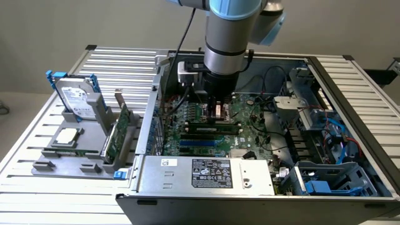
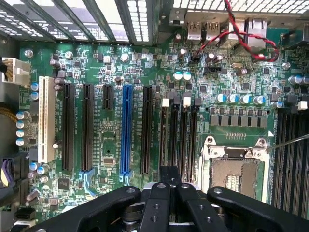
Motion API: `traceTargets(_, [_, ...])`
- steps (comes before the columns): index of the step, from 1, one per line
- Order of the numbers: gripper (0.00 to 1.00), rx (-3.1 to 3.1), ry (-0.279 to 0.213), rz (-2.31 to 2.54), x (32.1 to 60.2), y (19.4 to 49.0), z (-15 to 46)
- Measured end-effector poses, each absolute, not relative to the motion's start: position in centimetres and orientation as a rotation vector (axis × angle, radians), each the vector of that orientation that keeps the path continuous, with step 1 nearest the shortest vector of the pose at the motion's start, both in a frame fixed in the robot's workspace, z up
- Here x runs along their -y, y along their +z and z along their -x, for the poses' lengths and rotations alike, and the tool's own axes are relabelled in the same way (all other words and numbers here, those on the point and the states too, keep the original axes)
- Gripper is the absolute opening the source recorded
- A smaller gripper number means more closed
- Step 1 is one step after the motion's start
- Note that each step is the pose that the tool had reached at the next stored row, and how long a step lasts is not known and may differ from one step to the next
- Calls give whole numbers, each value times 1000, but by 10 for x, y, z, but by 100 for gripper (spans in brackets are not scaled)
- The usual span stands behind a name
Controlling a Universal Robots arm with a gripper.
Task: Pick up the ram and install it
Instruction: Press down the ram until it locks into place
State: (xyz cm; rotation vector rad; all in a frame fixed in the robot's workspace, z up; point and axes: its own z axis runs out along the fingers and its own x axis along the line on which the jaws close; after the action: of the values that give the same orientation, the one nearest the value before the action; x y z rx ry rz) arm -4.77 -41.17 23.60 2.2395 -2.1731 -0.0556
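The ram [image 1: 214, 125], a narrow green stick with black chips, stands on edge in one of the black memory slots [image 2: 178, 133] of the motherboard [image 2: 111, 63] inside the open computer case [image 1: 150, 140]. My gripper [image 1: 218, 117] comes straight down onto the middle of the stick and touches its top edge. In the wrist view the two black fingers [image 2: 159, 203] are pressed together, my gripper [image 2: 172, 186] is shut, and they cover part of the stick. The stick sits in one of the slots ahead of the fingers.
At the exterior view's left, a grey holder [image 1: 69, 157] carries a silver hard drive with blue rails [image 1: 76, 101] and a green expansion card [image 1: 119, 129]. A power supply [image 1: 206, 173] fills the case front. The CPU socket [image 2: 234, 169] and a blue slot [image 2: 126, 128] flank the memory slots.
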Motion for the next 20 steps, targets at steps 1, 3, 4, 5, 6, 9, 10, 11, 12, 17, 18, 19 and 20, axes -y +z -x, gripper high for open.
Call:
traceTargets(1, [11, 2174, -57, -2240, 412, 236, 49])
traceTargets(3, [11, 2174, -60, -2241, 412, 236, 52])
traceTargets(4, [11, 2174, -62, -2241, 412, 236, 53])
traceTargets(5, [11, 2175, -63, -2241, 412, 236, 54])
traceTargets(6, [11, 2175, -63, -2241, 412, 235, 55])
traceTargets(9, [11, 2175, -63, -2241, 412, 233, 56])
traceTargets(10, [11, 2175, -63, -2241, 412, 232, 57])
traceTargets(11, [11, 2175, -63, -2241, 412, 231, 57])
traceTargets(12, [11, 2175, -63, -2241, 412, 229, 57])
traceTargets(17, [11, 2175, -66, -2242, 412, 225, 57])
traceTargets(18, [11, 2177, -71, -2244, 412, 226, 57])
traceTargets(19, [11, 2179, -77, -2246, 412, 227, 57])
traceTargets(20, [11, 2180, -82, -2247, 412, 230, 56])
